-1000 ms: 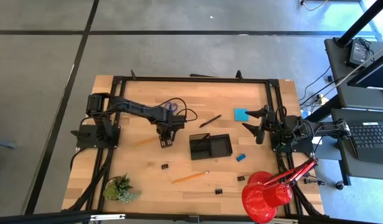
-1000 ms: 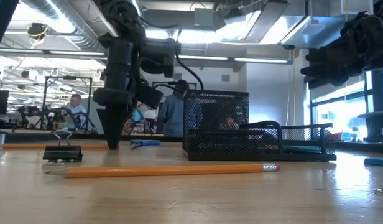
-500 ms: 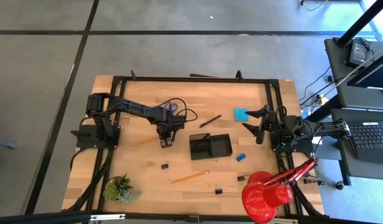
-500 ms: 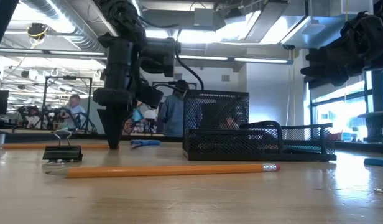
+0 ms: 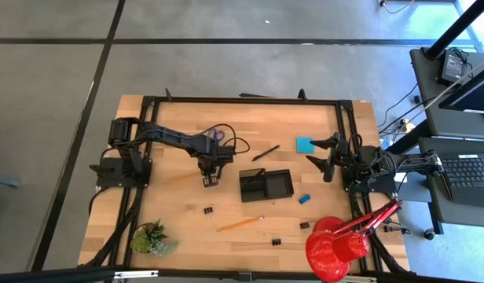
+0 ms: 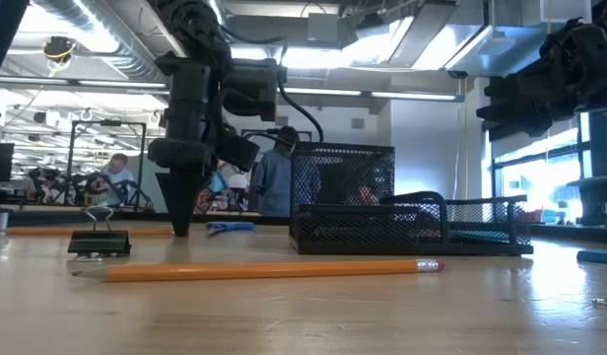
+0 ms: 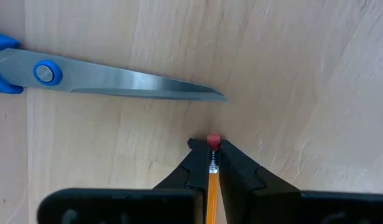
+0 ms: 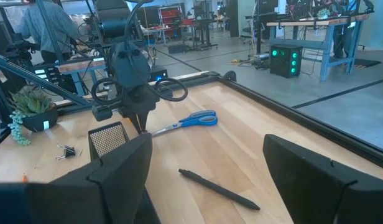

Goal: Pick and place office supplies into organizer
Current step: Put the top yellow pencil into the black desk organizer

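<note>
- Orange pencil (image 7: 211,177) — lying on the table (image 5: 171,212) left of the organizer (image 5: 265,185), its eraser end near the scissors (image 7: 104,78) tip.
- Left gripper (image 7: 211,163) — fingers pinching the pencil.
- Right gripper (image 5: 320,153) — spread wide, empty, near the note pad (image 5: 305,145).

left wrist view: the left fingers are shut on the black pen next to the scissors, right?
Not quite. The left wrist view shows the left gripper shut on an orange pencil with a red eraser tip, not the black pen. The scissors do lie next to it.
</note>
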Controlling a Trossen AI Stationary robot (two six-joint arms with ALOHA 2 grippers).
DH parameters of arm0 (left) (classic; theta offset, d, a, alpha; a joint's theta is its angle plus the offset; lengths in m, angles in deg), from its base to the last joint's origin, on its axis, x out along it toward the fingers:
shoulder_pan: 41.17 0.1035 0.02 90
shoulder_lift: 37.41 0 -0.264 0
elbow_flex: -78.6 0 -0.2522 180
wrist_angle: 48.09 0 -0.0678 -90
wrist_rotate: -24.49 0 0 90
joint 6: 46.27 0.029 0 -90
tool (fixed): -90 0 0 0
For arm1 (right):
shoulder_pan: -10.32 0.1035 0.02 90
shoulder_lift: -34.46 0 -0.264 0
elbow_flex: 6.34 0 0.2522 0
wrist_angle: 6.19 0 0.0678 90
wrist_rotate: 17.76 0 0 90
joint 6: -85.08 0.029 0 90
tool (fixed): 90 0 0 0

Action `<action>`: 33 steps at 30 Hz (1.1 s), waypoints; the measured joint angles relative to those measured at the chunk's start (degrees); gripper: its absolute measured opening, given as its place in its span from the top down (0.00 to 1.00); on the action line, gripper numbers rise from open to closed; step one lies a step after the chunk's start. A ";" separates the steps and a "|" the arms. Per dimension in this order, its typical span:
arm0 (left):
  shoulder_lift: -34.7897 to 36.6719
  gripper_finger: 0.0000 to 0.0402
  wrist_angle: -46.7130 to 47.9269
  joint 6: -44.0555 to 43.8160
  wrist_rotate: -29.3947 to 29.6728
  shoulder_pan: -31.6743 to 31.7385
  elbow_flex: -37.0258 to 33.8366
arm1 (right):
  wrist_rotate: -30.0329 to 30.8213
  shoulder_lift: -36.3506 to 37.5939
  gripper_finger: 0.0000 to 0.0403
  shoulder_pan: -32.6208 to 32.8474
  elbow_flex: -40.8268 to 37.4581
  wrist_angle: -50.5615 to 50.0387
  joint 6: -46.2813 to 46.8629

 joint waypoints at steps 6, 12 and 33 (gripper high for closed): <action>0.00 0.96 0.01 0.00 0.00 0.00 0.00 | 0.00 0.00 0.23 0.01 0.01 0.00 0.00; 1.47 0.96 2.41 0.01 0.05 -0.01 1.48 | -0.01 0.00 0.23 0.00 0.00 0.00 0.00; 24.35 0.96 -13.82 0.68 -3.28 -0.20 2.60 | 0.01 -0.02 0.23 0.02 0.00 0.00 0.15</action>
